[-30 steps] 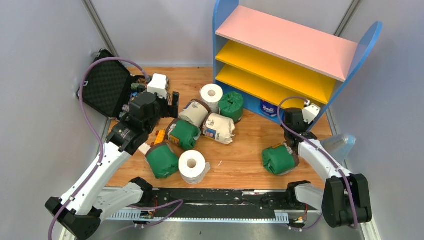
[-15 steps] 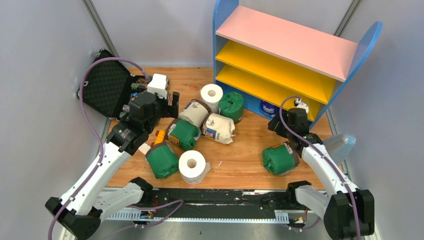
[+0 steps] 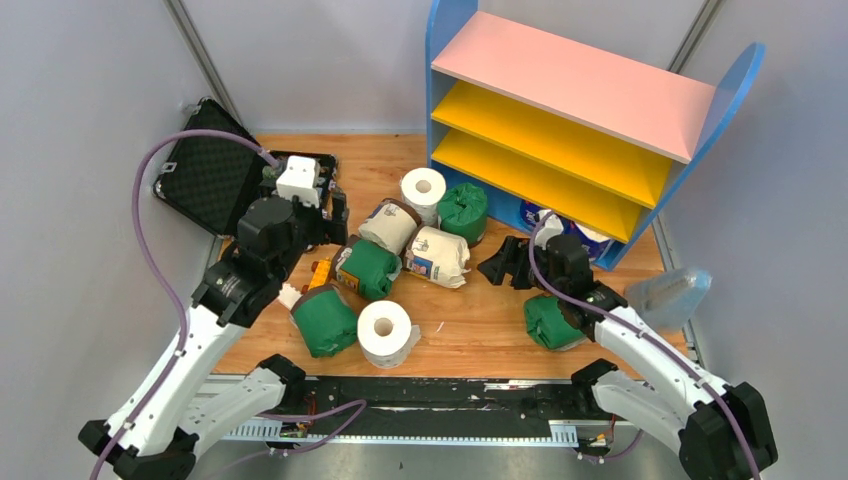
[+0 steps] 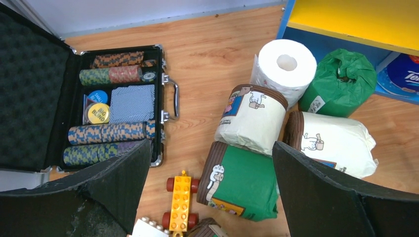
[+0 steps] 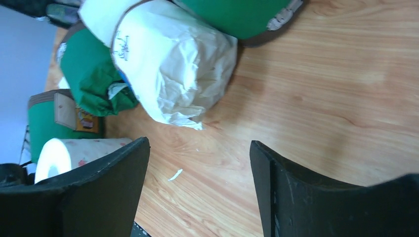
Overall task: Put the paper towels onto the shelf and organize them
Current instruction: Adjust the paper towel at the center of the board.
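Observation:
The shelf [image 3: 560, 110] stands at the back right; blue-and-white rolls [image 3: 540, 215] sit under its lowest board. Paper towels lie in a loose cluster on the table: green [image 3: 368, 268], cream [image 3: 437, 256], cream [image 3: 388, 226], bare white [image 3: 423, 190], green [image 3: 463, 210], green [image 3: 323, 320], dotted white [image 3: 387, 332]. My left gripper [image 3: 335, 212] is open and empty, above the green roll [image 4: 242, 182] and a cream roll [image 4: 252, 118]. My right gripper [image 3: 500, 262] is open and empty over bare table, pointing left at a cream roll [image 5: 173, 59]. Another green roll [image 3: 555, 320] lies under the right arm.
An open black case [image 3: 215, 180] holding poker chips [image 4: 113, 133] lies at the back left. An orange toy car [image 4: 180, 202] sits beside the green roll. A clear plastic piece [image 3: 665, 290] lies at the right edge. A white scrap [image 5: 174, 174] lies on the wood.
My right gripper has swung left, away from the shelf's lower right corner, and now points at the roll cluster. My left gripper has barely moved.

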Controlling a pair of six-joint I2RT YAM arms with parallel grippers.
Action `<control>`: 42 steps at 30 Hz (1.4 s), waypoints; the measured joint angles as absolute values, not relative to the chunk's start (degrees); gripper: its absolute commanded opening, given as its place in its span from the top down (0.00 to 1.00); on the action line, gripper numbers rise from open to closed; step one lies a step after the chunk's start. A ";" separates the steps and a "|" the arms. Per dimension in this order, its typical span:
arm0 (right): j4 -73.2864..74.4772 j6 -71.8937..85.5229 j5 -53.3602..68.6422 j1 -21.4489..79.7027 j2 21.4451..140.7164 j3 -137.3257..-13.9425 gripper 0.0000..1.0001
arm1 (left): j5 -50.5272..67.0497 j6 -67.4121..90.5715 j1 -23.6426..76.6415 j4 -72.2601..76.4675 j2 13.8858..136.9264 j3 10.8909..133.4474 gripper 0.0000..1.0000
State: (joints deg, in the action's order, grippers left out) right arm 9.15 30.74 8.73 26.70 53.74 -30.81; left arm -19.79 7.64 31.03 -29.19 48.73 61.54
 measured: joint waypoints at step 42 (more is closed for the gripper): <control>-30.48 34.39 19.05 34.87 83.07 -29.61 0.25 | -22.76 10.11 30.00 -35.42 39.94 49.87 0.00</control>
State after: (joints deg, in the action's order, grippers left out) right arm -30.48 34.39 19.05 34.87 83.07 -29.61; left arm -22.76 10.11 30.00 -35.42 39.94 49.87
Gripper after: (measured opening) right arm 0.759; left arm 0.998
